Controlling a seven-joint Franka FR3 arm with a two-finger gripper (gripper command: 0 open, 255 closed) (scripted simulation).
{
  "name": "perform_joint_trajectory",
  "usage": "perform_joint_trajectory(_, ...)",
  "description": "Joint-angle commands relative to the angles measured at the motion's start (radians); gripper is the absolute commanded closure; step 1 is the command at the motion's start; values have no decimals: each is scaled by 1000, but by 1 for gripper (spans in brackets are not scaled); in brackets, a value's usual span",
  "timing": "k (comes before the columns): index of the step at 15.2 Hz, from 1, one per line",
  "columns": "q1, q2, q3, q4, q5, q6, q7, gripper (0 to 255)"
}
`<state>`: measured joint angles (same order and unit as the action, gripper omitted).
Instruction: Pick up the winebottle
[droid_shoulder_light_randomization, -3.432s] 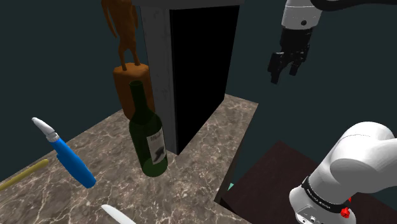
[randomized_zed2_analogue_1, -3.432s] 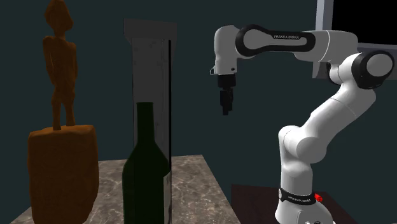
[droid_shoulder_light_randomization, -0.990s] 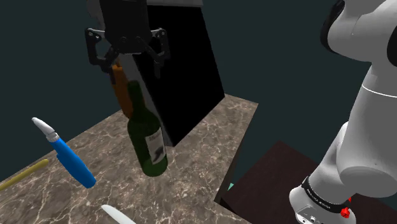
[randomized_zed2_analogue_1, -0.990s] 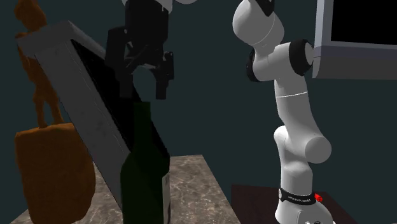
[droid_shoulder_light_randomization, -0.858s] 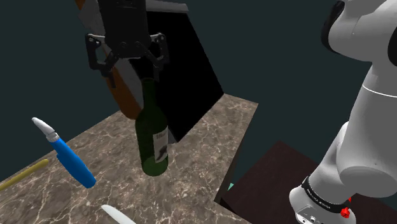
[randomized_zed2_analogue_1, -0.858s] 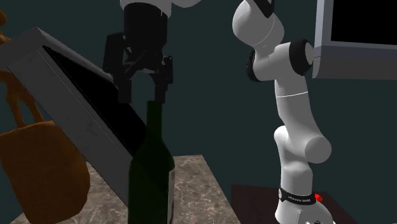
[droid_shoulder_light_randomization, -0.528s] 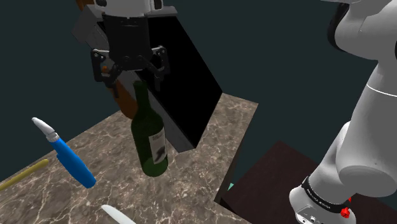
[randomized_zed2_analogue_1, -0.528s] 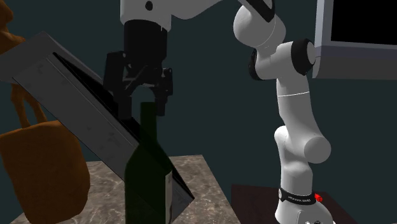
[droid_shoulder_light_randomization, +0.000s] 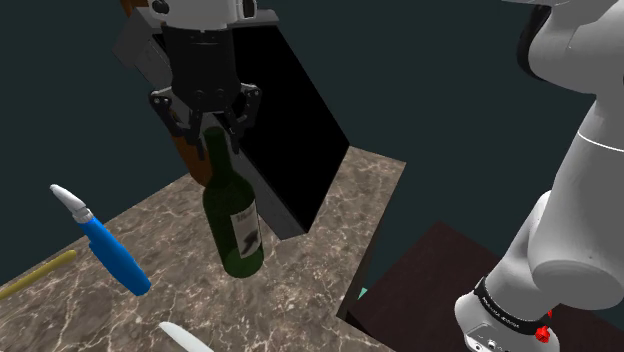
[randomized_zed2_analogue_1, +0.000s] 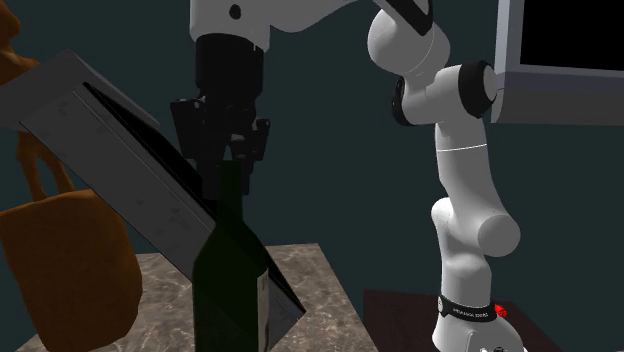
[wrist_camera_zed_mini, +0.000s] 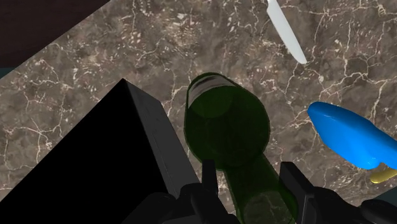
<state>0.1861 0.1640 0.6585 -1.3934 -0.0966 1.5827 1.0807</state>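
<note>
Squarely between tool (droid_shoulder_light_randomization: 212, 138) fingers: wine bottle (droid_shoulder_light_randomization: 235, 232) neck, not yet clasped.

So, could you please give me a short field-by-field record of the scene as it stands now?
target: green wine bottle, standing on the marble counter
gripper: gripper over the bottle's top, fingers not yet closed on its neck
lifted: not yet; the base is on the counter
behind bottle: dark slab, tilted
nearby: blue-handled tool; white blade
</note>
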Motion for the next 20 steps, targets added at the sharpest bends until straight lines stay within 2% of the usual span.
perform_joint_trajectory(1,0,0,0,-1,0,0,0,255)
perform_joint_trajectory(3,0,2,0,2,-1,-2,0,255)
perform_joint_trajectory(10,34,57,7,164,-38,-120,17,255)
perform_joint_trajectory(18,115,163,11,422,-114,-287,41,255)
perform_joint_trajectory(20,118,165,10,428,-116,-291,42,255)
